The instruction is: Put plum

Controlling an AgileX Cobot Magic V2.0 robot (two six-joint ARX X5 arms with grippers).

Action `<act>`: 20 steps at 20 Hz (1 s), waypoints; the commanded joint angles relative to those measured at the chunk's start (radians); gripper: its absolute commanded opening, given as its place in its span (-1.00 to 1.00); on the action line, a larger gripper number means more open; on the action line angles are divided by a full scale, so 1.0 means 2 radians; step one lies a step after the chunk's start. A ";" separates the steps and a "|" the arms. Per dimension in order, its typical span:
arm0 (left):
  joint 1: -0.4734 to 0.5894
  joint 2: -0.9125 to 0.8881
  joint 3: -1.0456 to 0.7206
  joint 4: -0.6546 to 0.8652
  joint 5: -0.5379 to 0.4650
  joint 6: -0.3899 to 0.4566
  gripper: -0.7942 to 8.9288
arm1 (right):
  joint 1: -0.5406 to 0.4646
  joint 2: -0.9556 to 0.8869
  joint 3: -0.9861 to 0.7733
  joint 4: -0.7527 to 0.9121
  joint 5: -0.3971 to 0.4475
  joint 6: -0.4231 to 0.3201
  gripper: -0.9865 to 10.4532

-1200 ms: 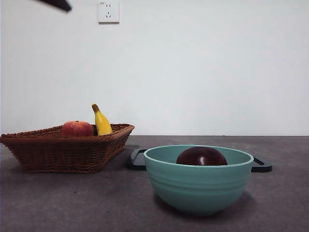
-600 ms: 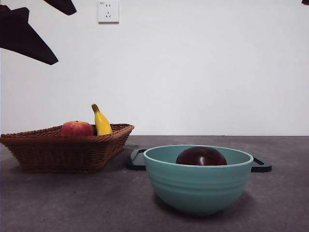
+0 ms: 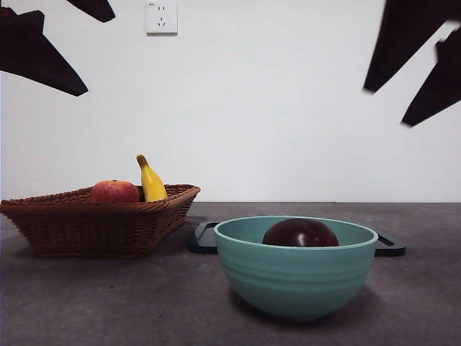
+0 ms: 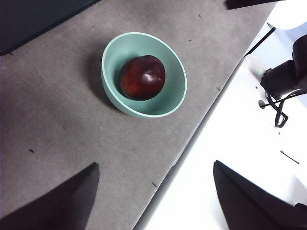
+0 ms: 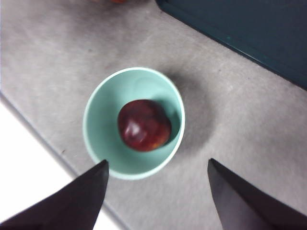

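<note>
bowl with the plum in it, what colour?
Plain teal-green bowl; shows best in the right wrist view.

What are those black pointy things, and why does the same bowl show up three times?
They are a robot's two pincers. One camera sits low on the table; one rides on each arm, looking down. So you see the bowl three ways. A dark plum lies in it. Beside it a basket holds a red fruit and a banana; behind the bowl lies a black tray. The left pincer and the right pincer hang open above and hold nothing.
</note>
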 commanded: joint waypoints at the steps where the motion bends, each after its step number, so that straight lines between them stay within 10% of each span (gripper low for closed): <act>1: -0.002 0.002 0.006 0.002 0.002 0.008 -0.07 | 0.014 0.032 0.008 0.022 0.014 0.006 -0.26; 20: -0.002 0.002 0.006 0.002 0.002 0.008 -0.07 | 0.059 0.210 0.007 0.152 0.061 0.006 -0.39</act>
